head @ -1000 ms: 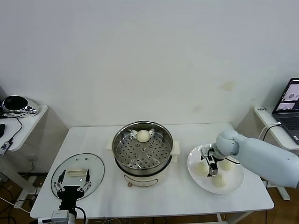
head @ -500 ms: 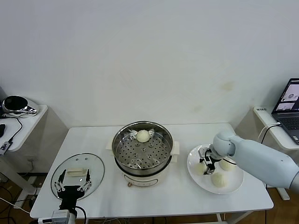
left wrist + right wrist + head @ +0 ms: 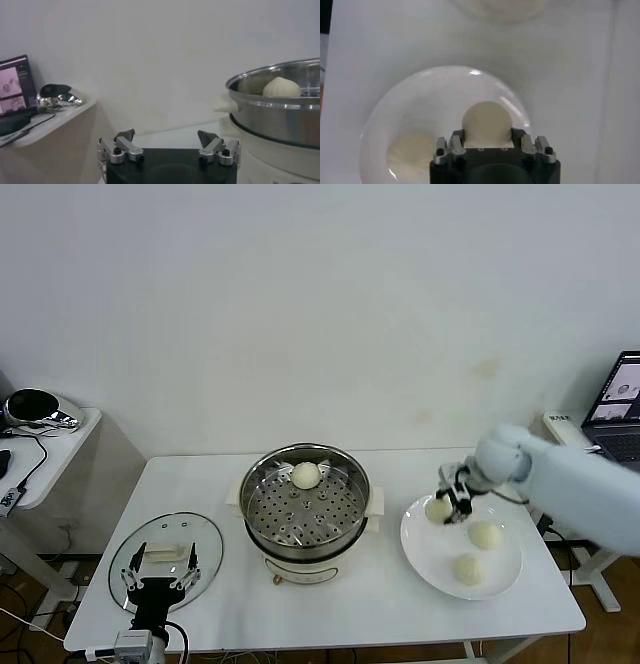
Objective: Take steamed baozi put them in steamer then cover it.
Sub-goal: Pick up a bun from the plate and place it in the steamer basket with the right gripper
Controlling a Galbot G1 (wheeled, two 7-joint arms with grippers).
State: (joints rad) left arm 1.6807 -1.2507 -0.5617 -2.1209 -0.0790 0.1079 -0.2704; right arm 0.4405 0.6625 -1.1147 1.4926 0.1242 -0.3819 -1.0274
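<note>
One bun (image 3: pixel 438 509) is clamped between the right gripper (image 3: pixel 452 502) jaws, lifted above the near-steamer edge of the plate (image 3: pixel 425 549); two more buns (image 3: pixel 485 535) lie on that plate; a fourth bun (image 3: pixel 306 475) sits on the perforated tray at the back of the steamer (image 3: pixel 306 504); lid (image 3: pixel 166 554) lies flat on the table (image 3: pixel 380 604), left of the steamer; left gripper (image 3: pixel 160 576) hangs over the lid, jaws spread wide, gripping nothing.

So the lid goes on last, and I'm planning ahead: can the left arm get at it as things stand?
Probably yes: the left tool hangs open right over the glass lid, with nothing between them.
</note>
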